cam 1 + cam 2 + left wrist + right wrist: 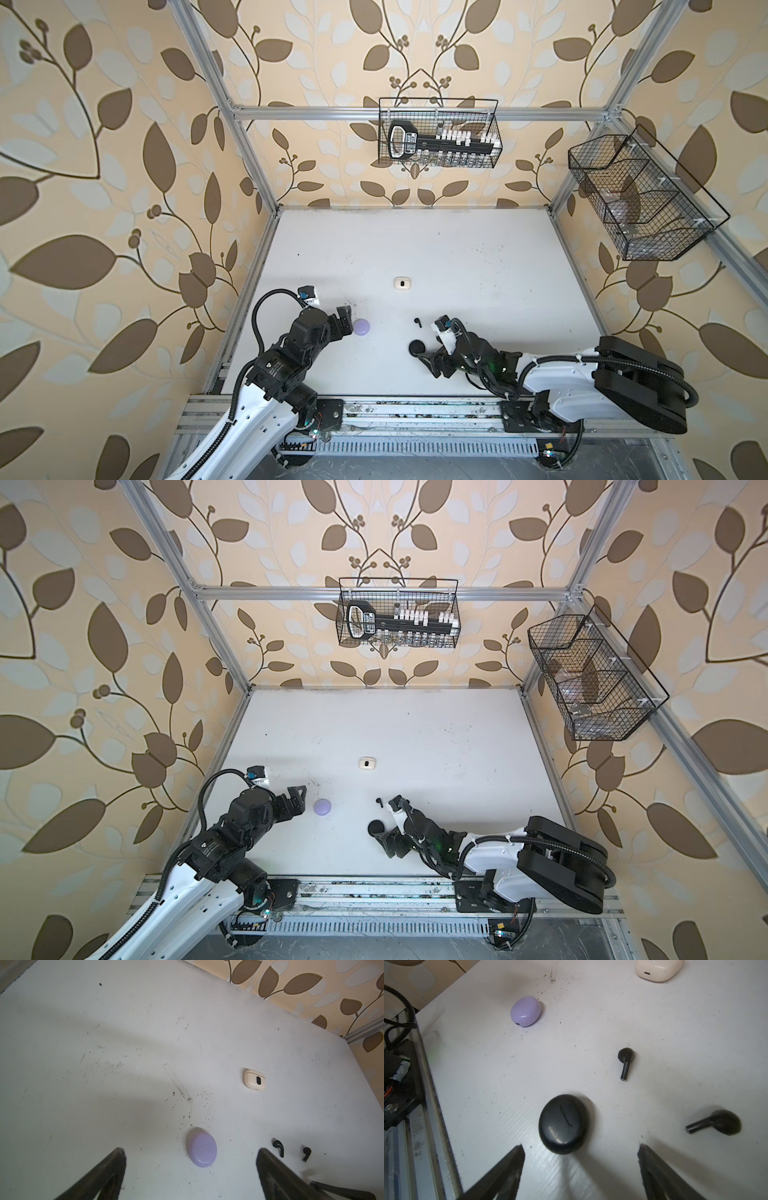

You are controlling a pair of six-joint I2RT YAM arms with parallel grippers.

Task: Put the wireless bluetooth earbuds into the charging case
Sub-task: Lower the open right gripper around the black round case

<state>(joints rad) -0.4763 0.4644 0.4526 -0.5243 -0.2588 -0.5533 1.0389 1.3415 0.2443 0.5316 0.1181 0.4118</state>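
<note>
Three shut charging cases lie on the white table (478, 266): a lavender one (360, 327) (202, 1148) (525, 1014), a black one (416, 347) (564, 1124) and a white one (402, 283) (255, 1080). Two black earbuds lie loose on the table (625, 1061) (716, 1123); in both top views only one earbud (417, 321) (379, 802) shows. My left gripper (191, 1151) (345, 322) is open, raised and just left of the lavender case. My right gripper (581, 1146) (428, 365) is open, right beside the black case, holding nothing.
A wire basket (438, 133) with a black tool hangs on the back wall. Another wire basket (640, 199) hangs on the right wall. An aluminium rail (415, 411) runs along the table's front edge, and frame posts stand at the corners.
</note>
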